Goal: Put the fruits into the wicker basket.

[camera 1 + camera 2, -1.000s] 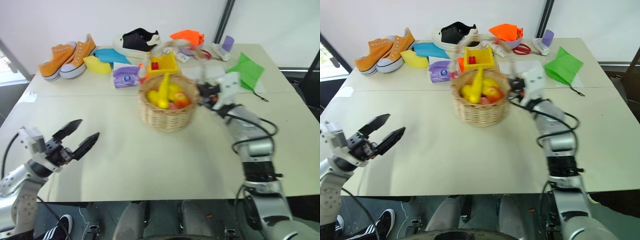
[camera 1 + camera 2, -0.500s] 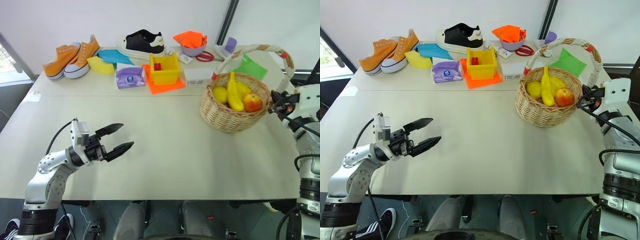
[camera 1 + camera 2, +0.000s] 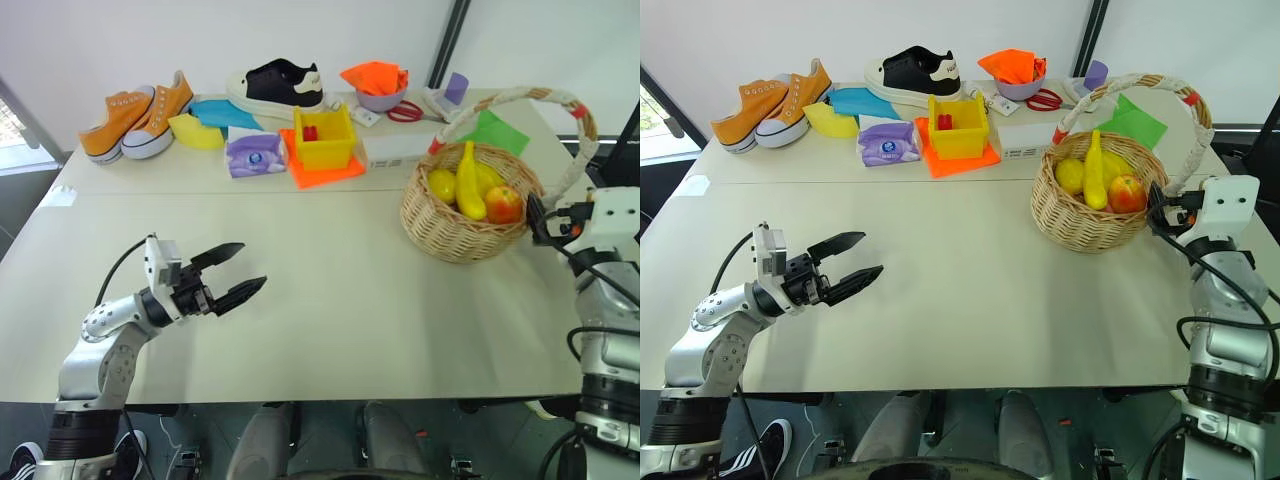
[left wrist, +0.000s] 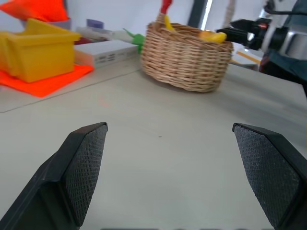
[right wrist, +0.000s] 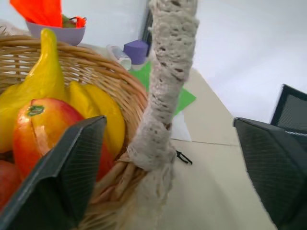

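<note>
Wicker basket point(image 3: 466, 222) sits on our table's point(image 3: 330, 300) right side, holding banana point(image 3: 467, 180) and red-yellow fruit point(image 3: 505, 204); its handle base stands between our right gripper's point(image 5: 168, 158) spread jaws, untouched. Our left gripper point(image 3: 238, 271) gapes well apart.

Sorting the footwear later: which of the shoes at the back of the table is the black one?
The black-and-white sneaker, lying alone behind the yellow box. The other two, the orange sneakers, sit as a pair at the table's far left corner.

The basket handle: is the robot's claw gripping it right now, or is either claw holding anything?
Nothing is held. The right gripper is open around the wicker basket handle; the left gripper is open over bare table.
</note>
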